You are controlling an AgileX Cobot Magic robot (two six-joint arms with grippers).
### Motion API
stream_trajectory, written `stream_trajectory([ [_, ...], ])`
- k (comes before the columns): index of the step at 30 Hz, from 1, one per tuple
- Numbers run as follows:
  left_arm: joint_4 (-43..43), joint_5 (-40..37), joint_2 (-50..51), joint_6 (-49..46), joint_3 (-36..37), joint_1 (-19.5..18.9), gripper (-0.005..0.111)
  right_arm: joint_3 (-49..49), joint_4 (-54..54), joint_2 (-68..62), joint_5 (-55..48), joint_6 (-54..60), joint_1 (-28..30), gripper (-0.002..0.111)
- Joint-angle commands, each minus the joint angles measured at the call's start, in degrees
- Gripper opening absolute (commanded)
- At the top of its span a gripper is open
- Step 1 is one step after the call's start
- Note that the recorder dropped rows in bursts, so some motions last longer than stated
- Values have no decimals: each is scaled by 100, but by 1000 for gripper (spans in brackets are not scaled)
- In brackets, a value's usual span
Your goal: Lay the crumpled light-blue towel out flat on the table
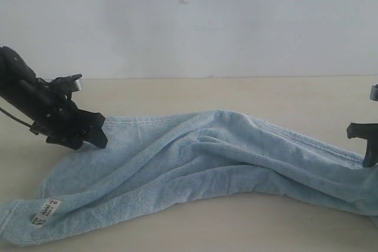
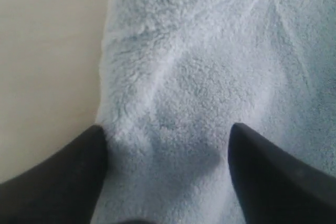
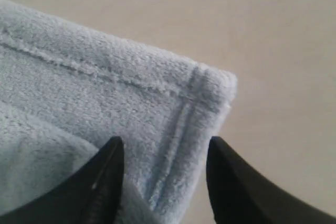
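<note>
blue towel [image 1: 236, 157] cropped rightward; left gripper [image 2: 168, 127] released; right gripper [image 3: 165, 140] released, mostly cropped.

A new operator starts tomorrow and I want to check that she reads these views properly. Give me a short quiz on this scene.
1. True or false: the towel lies fully flat on the table.
2. In the exterior view, the white label sits: A) at the towel's near left end; B) on its middle; C) beside the right gripper.
3. Which part of the towel lies between the right gripper's fingers?
Key: 1 false, it is bunched along its middle. 2 A. 3 its hemmed corner.
</note>
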State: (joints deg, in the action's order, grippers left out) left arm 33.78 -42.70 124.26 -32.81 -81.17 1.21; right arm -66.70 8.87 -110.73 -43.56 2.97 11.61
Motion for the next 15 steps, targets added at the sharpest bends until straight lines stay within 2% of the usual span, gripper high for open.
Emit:
stream_trajectory([
  [1, -8, 6, 206, -115, -18, 1, 38, -54, 605, -247, 208, 804, 41, 47],
  [3, -22, -26, 214, -115, -18, 1, 19, -54, 722, -289, 247, 933, 41, 44],
  [5, -22, -40, 188, -186, -18, 1, 4, -54, 751, -301, 301, 997, 41, 31],
  [7, -22, -84, 78, -246, -18, 1, 4, -54, 738, -301, 356, 997, 41, 8],
  [8, -22, -109, -17, -246, -18, 1, 4, -54, 738, -301, 381, 1005, 41, 0],
  [15, -22, -260, -1324, -258, -18, 1, 4, -54, 1255, 121, 548, 1038, 41, 0],
])
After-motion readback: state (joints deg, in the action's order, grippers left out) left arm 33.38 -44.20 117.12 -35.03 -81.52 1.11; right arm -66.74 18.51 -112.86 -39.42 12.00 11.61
